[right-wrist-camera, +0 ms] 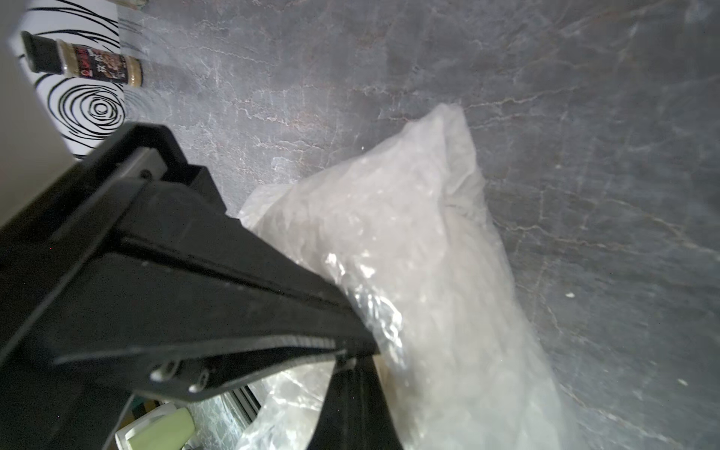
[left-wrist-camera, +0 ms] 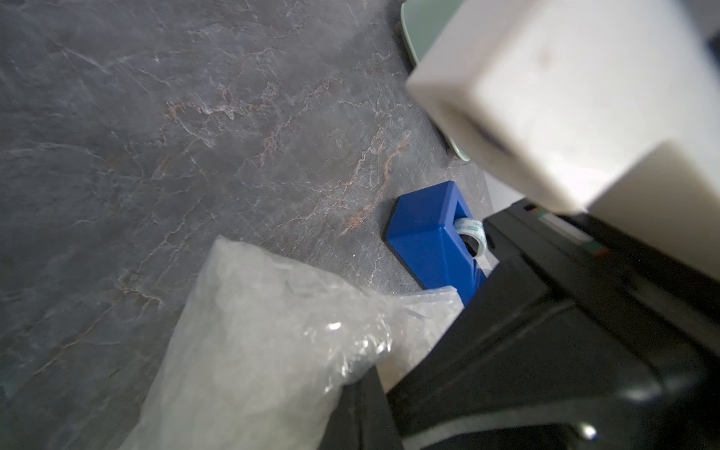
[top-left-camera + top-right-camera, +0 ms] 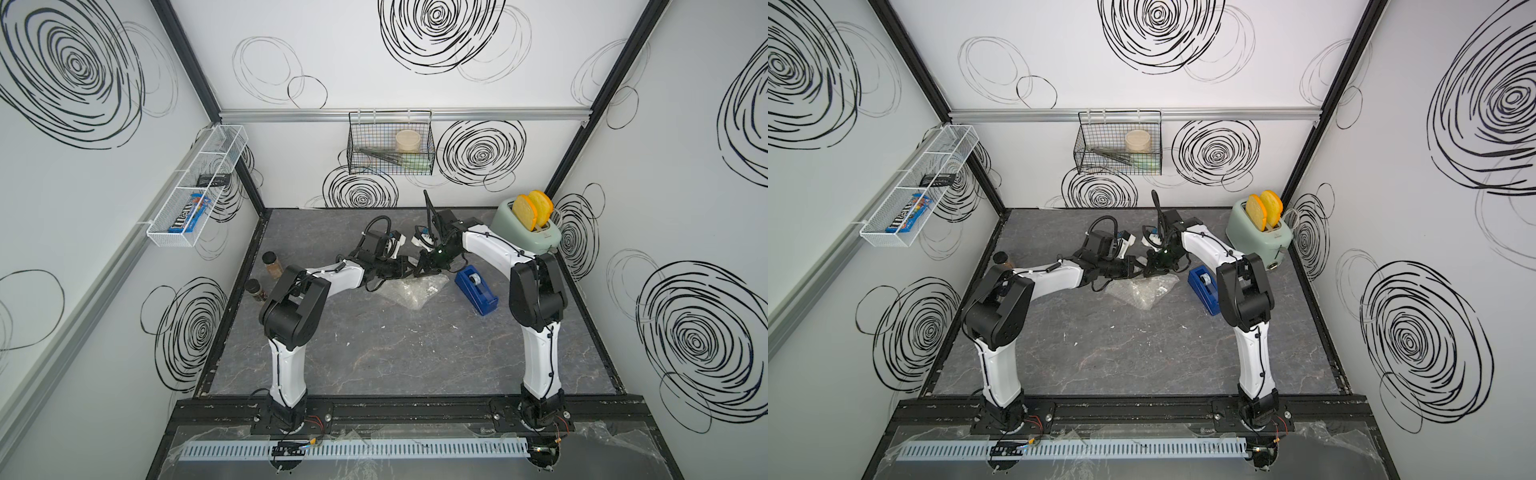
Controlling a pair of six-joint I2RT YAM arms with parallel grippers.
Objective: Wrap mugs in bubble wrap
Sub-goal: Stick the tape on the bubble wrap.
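The bubble wrap (image 3: 415, 291) (image 3: 1142, 291) is a crumpled clear bundle at the middle back of the table. Both arms reach inward and meet just above its far edge. My left gripper (image 3: 409, 272) (image 2: 370, 374) has its black fingers together, pinching the wrap (image 2: 253, 350). My right gripper (image 3: 420, 272) (image 1: 356, 360) is likewise shut on the wrap (image 1: 428, 253), tip to tip with the left one. The sheet hangs from both down to the table. The mug is hidden; only a small cream patch (image 2: 389, 374) shows beside the fingertips.
A blue tape dispenser (image 3: 476, 291) lies just right of the wrap. A mint toaster (image 3: 528, 230) stands at the back right. Two spice jars (image 3: 272, 266) stand by the left edge. A wire basket (image 3: 353, 141) with a beige tub hangs on the back wall.
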